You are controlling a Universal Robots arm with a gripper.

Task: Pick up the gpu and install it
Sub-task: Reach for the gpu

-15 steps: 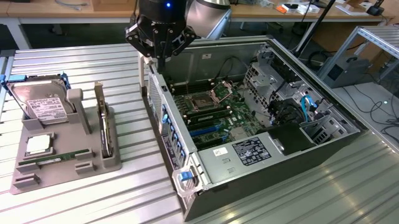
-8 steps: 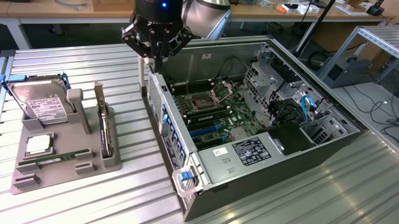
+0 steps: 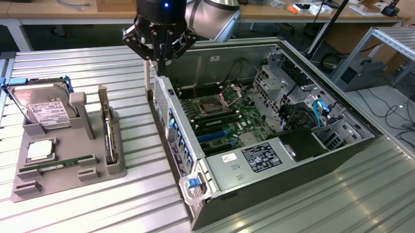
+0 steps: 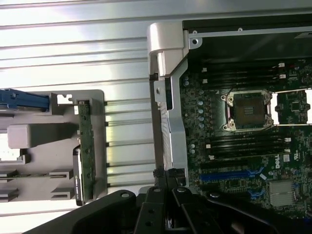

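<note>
Hand closed, empty | gpu on edge in holder | exterior view: hard drive

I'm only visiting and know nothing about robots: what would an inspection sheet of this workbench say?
Surface: ribbed metal table.
Job's things: gpu stands edge-on in the grey holder; open computer case beside it.
Clutter: hard drive and memory stick in that holder.
Grippers: gripper shut, empty, above the case wall facing the holder.
Cables: blue cable inside the case; black cables on the floor.
Surroundings: wooden desks behind, metal frame at the exterior view's right.
</note>
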